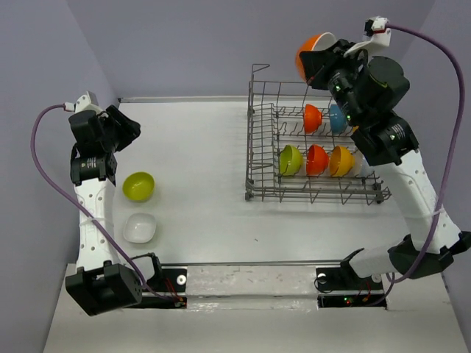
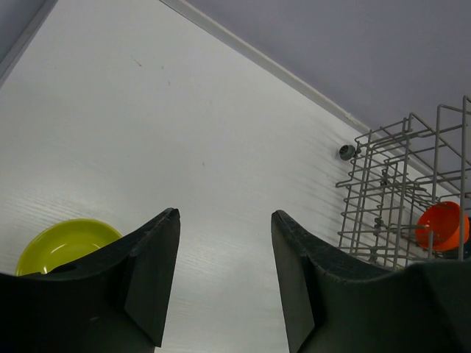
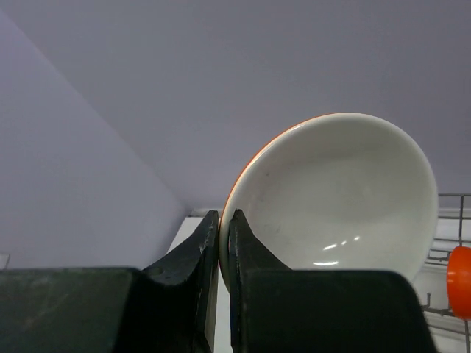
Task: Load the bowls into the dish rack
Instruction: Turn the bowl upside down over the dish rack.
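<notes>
The grey wire dish rack (image 1: pixel 257 140) stands at the right of the table; it holds a red-orange bowl (image 1: pixel 312 118), a blue bowl (image 1: pixel 338 118), a lime green bowl (image 1: pixel 290 159), a red-orange bowl (image 1: pixel 317 159) and an orange-yellow bowl (image 1: pixel 341 160). My right gripper (image 1: pixel 321 68) is shut on the rim of an orange bowl with a white inside (image 3: pixel 338 195), held high above the rack's far edge. My left gripper (image 2: pixel 224 220) is open and empty at the far left, above a lime green bowl (image 1: pixel 138 186). A white squarish bowl (image 1: pixel 139 228) lies nearer.
The rack's tall grid side (image 2: pixel 397 191) shows at the right of the left wrist view with a red-orange bowl (image 2: pixel 441 226) inside. Purple walls close the back and sides. Purple cables run from both wrists.
</notes>
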Motion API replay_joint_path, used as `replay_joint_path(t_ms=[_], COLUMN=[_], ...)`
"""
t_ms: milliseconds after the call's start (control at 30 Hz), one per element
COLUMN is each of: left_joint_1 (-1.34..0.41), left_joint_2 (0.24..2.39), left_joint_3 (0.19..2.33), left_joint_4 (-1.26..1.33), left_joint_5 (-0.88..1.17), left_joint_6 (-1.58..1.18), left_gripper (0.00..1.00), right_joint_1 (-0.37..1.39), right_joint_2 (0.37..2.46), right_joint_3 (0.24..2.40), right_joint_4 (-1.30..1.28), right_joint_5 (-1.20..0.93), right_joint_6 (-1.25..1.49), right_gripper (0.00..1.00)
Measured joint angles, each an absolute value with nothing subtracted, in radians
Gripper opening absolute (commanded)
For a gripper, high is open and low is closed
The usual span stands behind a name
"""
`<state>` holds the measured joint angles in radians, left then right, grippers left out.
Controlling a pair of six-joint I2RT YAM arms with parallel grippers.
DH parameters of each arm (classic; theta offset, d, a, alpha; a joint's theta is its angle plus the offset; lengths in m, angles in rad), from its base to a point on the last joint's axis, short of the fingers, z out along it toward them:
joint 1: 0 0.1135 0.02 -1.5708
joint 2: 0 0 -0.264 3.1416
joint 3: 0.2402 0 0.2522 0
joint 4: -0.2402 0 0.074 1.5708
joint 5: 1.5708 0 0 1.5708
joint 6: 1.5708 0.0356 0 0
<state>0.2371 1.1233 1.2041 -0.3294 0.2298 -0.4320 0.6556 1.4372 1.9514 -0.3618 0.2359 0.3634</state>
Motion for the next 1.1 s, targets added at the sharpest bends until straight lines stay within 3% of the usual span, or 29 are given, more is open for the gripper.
replay_joint_path(t_ms=[233,500,833,1100], left_joint_1=[0.221,0.202,0.197,0.195], left_joint_2=[1.129,1.138,1.138,1.138], left_joint_3=[1.204,1.204,1.2,1.191], left_joint_4=[-0.324,-0.321,-0.315,-0.308], left_joint_5=[0.238,0.24,0.241,0.248], left_joint_6=[-0.431,-0.43,-0.428,-0.428], left_gripper=[0.61,0.61,0.61,0.61], right_joint_1=[0.35,0.108,0.099,0.1], right_joint_2=[1.441,1.764,1.984,2.083], right_joint_3=[1.72,1.456,1.557,1.597], right_joint_4=[-0.11,0.311,0.756,0.863], right_joint_5=[-0.07,-0.467,-0.691,-0.774], right_joint_6=[0.61,1.095,1.484,1.583], right_gripper=[0.01,0.01,0.01,0.01])
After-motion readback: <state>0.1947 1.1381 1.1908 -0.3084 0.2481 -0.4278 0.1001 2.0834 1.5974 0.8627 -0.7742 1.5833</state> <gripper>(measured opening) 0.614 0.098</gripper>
